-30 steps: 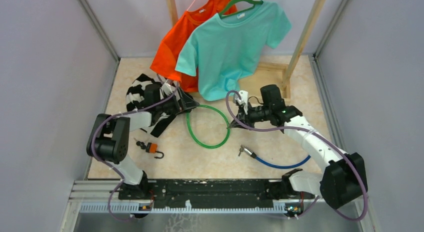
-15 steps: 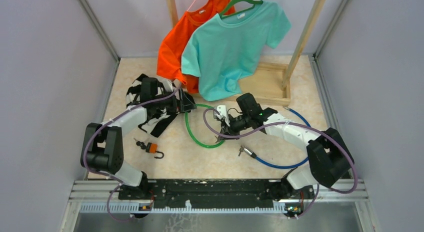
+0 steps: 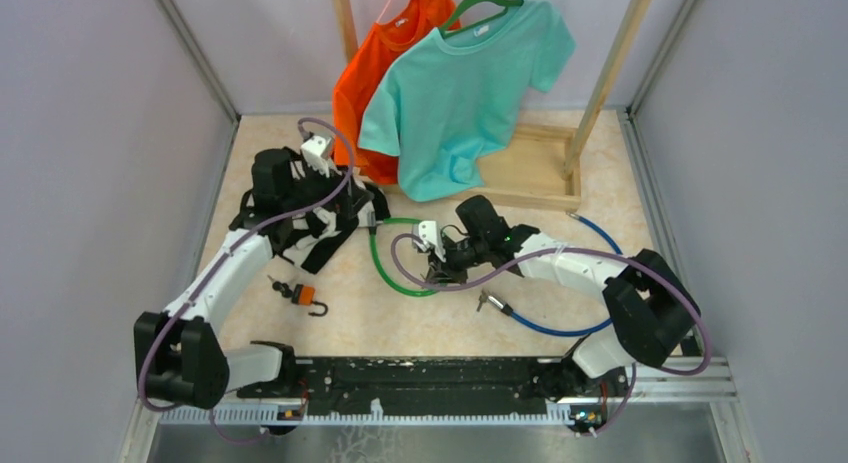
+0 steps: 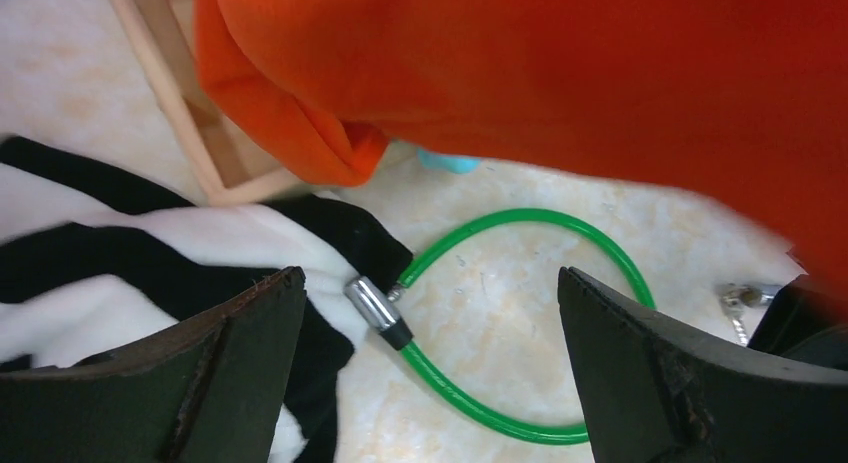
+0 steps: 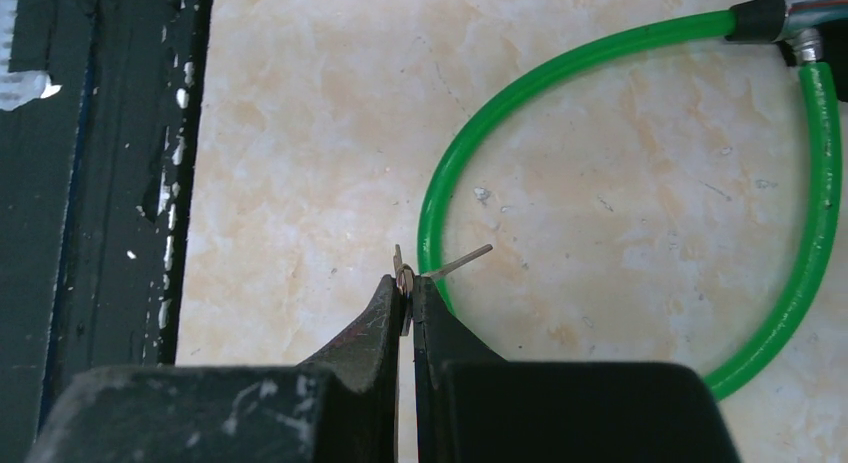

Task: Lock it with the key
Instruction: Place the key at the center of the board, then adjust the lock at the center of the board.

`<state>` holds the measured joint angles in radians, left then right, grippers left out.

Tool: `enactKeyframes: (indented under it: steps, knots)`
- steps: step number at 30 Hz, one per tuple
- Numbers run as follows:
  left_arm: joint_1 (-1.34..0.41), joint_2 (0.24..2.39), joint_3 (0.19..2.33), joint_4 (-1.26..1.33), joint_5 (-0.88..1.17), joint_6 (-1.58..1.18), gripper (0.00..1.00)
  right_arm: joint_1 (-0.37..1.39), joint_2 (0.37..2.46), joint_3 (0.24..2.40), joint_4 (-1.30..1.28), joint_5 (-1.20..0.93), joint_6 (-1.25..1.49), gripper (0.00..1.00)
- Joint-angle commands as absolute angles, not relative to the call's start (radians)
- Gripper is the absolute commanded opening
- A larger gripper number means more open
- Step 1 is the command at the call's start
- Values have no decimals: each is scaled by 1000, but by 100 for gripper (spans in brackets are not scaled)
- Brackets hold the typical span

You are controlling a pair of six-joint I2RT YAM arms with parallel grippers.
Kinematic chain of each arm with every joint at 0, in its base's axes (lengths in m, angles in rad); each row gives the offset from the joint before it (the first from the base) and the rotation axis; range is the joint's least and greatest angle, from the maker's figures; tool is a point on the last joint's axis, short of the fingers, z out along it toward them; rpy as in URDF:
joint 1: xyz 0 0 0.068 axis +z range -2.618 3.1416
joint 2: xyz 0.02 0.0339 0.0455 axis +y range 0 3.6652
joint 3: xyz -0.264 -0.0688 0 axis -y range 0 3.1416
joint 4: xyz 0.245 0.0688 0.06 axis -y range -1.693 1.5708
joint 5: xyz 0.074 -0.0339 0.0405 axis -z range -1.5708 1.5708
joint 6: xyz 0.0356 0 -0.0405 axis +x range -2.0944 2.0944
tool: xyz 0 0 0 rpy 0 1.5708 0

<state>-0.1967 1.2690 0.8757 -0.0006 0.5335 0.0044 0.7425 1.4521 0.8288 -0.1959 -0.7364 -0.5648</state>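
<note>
1. The right fingers (image 5: 372, 323) are clenched on a small metal key (image 5: 462, 259). They pinch its head between their tips, and the thin silvery blade juts out sideways.
2. The key is held low over the pale marbled desk (image 3: 420, 323), at the near curve of the green cable lock (image 5: 440, 198). Its blade crosses over the cable and points into the loop. Whether it touches the cable cannot be told.
3. The left fingers (image 4: 250, 353) are released and spread wide with nothing between them. They hang above the far-left part of the same loop.
4. The lock is a glossy green coated cable bent into 1 round loop lying flat on the desk. Both ends of the cable meet at a short chrome lock head (image 4: 378, 313) with a black collar. Whether the ends are latched cannot be told.
5. The lock head lies against the edge of a black-and-white striped cloth (image 4: 120, 253), on the loop's side far from the key.
6. An orange T-shirt (image 3: 385, 58) and a teal T-shirt (image 3: 460, 93) hang on a wooden rack behind the loop, and the orange hem drops just above the left fingers.
7. An orange padlock (image 3: 305, 296) with its shackle open lies near the front left of the desk. A blue cable lock (image 3: 560, 331) curves along the front right, under the right arm.
</note>
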Motion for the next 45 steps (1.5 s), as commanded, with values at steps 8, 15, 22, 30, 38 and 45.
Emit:
enactKeyframes:
  steps: [8,15,22,30,38,45]
  knots:
    - [-155,1080,895,-50,445,181,99,816,1539,890,-49,-513,-427,2]
    - [-79,1062,890,-46,581,120,99,816,1617,954,-53,-461,-391,2]
    - [-74,1053,861,-18,650,118,99,816,1698,1041,-126,-419,-364,30]
    - [-77,1056,882,-62,690,160,99,758,1505,991,-206,-307,-466,61]
    - [-100,1052,870,-88,751,209,99,443,1259,938,-391,-303,-547,67]
    - [-172,1059,877,-180,760,316,99,143,1164,924,-571,-366,-631,68]
